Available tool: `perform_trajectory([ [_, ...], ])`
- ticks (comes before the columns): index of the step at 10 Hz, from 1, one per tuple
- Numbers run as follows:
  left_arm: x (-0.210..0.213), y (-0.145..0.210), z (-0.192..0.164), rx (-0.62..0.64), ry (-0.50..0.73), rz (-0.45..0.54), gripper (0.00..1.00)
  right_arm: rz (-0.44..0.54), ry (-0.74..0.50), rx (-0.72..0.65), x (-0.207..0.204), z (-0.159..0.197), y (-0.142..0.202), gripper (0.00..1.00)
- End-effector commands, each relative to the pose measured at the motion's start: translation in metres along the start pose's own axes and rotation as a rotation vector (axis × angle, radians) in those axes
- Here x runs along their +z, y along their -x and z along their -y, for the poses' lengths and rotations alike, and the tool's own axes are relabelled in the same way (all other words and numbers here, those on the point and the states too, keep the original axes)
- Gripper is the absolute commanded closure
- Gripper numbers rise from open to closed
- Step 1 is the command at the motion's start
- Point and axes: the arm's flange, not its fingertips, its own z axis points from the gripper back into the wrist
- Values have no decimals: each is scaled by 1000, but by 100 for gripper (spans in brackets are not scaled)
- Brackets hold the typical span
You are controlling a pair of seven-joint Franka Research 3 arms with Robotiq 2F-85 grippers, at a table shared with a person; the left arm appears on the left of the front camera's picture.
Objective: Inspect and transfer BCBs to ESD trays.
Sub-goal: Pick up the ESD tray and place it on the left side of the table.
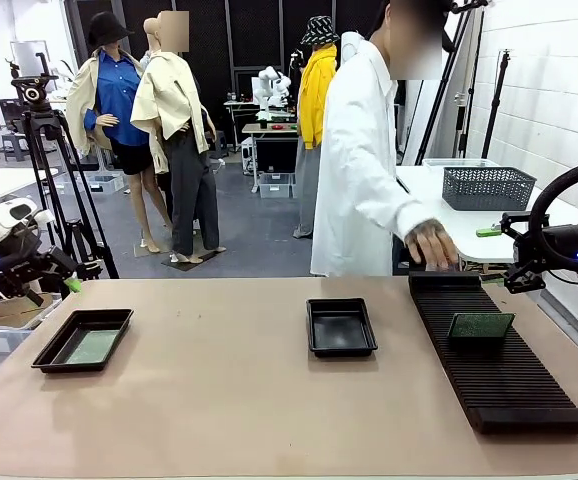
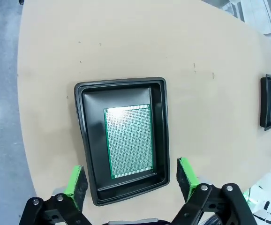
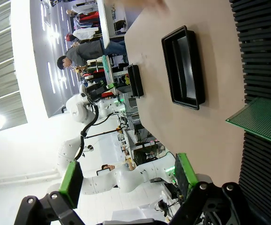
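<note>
A green BCB (image 2: 129, 140) lies flat in the left ESD tray (image 2: 86, 140), also seen at the table's left in the front view as tray (image 1: 57, 350) and board (image 1: 91, 347). My left gripper (image 2: 131, 180) hovers open above that tray's near end, holding nothing; in the front view the left gripper (image 1: 64, 280) sits at the left edge. The middle ESD tray (image 1: 341, 327) looks empty. Another BCB (image 1: 480, 327) stands in the black slotted rack (image 1: 509, 385). My right gripper (image 3: 126, 176) is open and empty, off the rack's right side as gripper (image 1: 514, 270).
A person in a white coat stands at the far side with one hand (image 1: 431, 245) resting on the rack's far end. A grey mesh basket (image 1: 487, 187) sits on a white table behind. Bare tabletop lies between the two trays and along the front.
</note>
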Motion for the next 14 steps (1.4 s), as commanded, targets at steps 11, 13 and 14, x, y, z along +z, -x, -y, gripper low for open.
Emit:
perform_trajectory([
  [11, 0, 0, 0, 0, 0, 0, 0, -5, 0, -3, -1, -2, -1, 0],
  [13, 0, 0, 0, 0, 0, 0, 0, -5, 0, -3, -1, -2, -1, 0],
  [14, 0, 0, 0, 0, 0, 0, 0, -5, 0, -3, -1, -2, -1, 0],
])
